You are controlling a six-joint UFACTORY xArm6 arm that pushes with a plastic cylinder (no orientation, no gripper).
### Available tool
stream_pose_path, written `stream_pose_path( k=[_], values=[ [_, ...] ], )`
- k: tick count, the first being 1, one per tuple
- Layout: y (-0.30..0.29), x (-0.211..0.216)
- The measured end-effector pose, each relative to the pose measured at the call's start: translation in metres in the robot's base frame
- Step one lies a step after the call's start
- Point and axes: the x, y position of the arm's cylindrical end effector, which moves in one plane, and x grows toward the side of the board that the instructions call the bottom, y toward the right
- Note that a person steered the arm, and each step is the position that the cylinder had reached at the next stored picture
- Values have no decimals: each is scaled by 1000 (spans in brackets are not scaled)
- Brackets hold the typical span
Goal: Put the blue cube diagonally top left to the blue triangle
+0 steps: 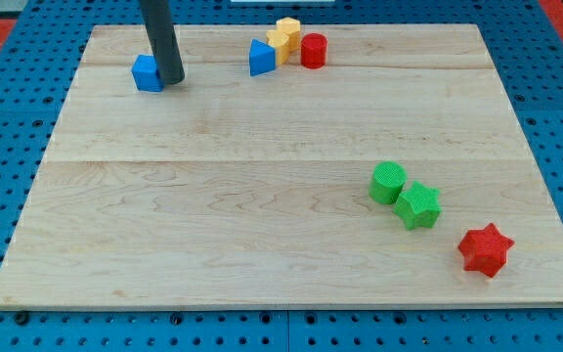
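Note:
The blue cube [147, 73] sits near the view's top left of the wooden board [262, 196]. The blue triangle [261, 59] stands to its right near the top edge, about a hundred pixels away. My tip [171, 80] rests on the board right against the cube's right side, between the cube and the triangle. The dark rod rises from it out of the view's top.
A yellow block [283, 35] and a red cylinder [313, 50] crowd the triangle's right side. A green cylinder [388, 182], a green star [418, 204] and a red star [485, 250] lie at the view's lower right.

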Motion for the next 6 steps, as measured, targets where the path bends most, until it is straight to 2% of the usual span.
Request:
stream_pose_path(
  k=[1, 2, 3, 4, 5, 6],
  values=[
    [15, -2],
    [29, 55],
    [-5, 27],
    [-26, -21],
    [-19, -40],
    [35, 6]
  ],
)
